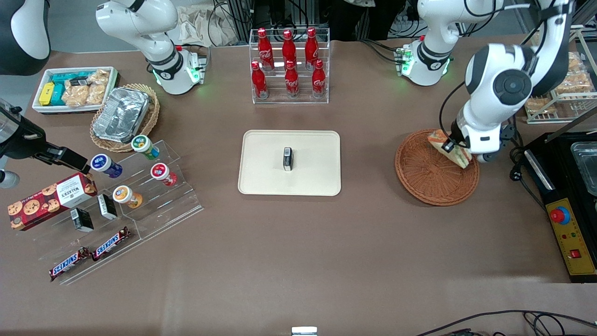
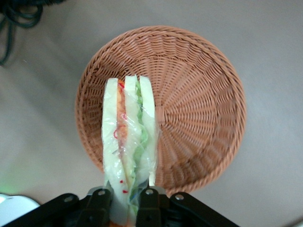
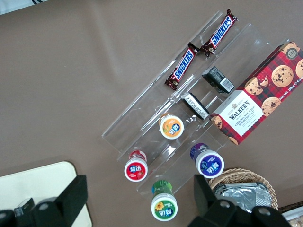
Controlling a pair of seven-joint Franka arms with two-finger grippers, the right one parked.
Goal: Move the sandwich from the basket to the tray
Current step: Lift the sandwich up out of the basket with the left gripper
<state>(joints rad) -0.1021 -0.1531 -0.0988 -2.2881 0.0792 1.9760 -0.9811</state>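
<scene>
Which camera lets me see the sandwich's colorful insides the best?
The left wrist view: the sandwich, held by the gripper above the basket, shows its orange and green layers edge-on. The front view shows it partly hidden by the arm. The right wrist view doesn't show it.

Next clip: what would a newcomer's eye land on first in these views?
The gripper, shut on the sandwich, holds it lifted above the reddish-brown wicker basket at the working arm's end of the table. The cream tray at the table's middle already carries a small dark box.
</scene>
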